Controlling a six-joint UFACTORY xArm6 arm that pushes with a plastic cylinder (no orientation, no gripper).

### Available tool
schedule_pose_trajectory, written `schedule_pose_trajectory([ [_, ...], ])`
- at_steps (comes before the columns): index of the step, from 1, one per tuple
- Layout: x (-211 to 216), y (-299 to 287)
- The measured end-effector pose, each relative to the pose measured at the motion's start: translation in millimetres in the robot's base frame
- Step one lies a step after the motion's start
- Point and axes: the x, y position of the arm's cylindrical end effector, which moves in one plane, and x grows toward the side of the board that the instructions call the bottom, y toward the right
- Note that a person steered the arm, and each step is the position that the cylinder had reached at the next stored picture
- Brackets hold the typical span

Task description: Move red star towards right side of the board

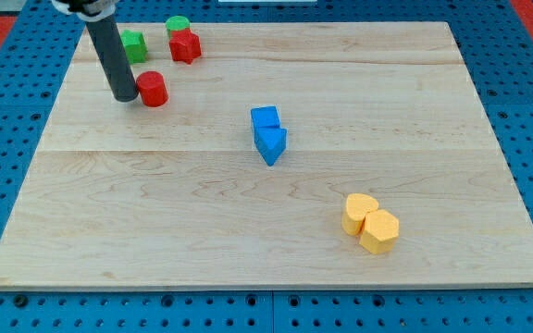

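My tip (123,96) (a bare rod, with no jaws to open and holding nothing) stands at the view's upper left, just left of a red cylinder (153,89). The red star (185,45) lies above right, touching a green cylinder (178,25). A green block (134,45) sits near the rod.

A single camera looks down at a slant from the near edge over the whole board (276,231).

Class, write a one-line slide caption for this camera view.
My tip rests just left of the red cylinder block on the wooden board, below the red star block.
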Motion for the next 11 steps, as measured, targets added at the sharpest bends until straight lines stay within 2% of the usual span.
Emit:
schedule_pose_trajectory([
  [3,-61,40],
  [5,-99,40],
  [7,-115,22],
  [8,-117,46],
  [11,-125,178],
])
